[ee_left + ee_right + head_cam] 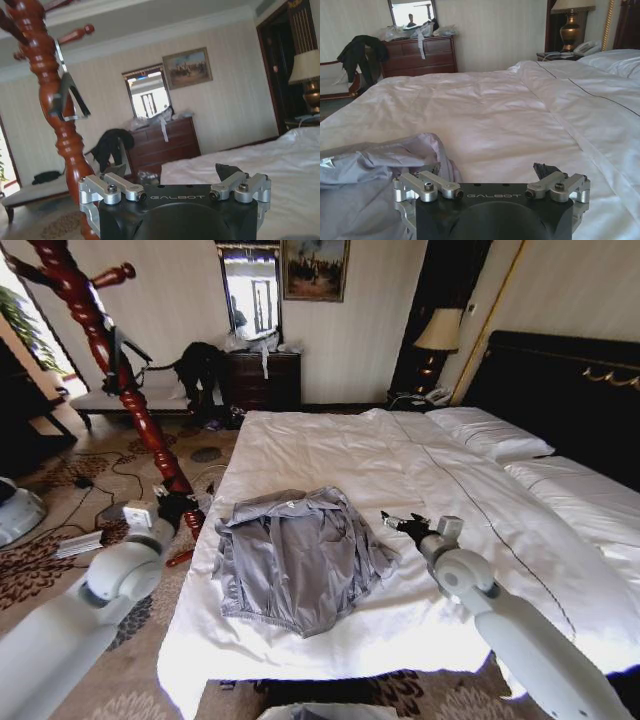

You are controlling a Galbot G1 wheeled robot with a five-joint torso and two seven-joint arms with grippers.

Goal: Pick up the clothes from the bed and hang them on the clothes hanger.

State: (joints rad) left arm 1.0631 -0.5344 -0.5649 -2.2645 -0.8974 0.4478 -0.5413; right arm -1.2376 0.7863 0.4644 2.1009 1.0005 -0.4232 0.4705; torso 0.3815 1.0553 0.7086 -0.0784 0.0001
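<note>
Crumpled grey-blue clothes [295, 555] on smooth white bed [330, 455], spread-fingered right gripper [398, 524] beside.

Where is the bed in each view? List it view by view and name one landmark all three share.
Head view: the bed spreads across the middle and right, with the shirt on its near part.
Left wrist view: its white corner lies beside the dresser.
Right wrist view: its duvet runs away towards the far wall.
Shared landmark: the dark wooden dresser under the mirror.
</note>
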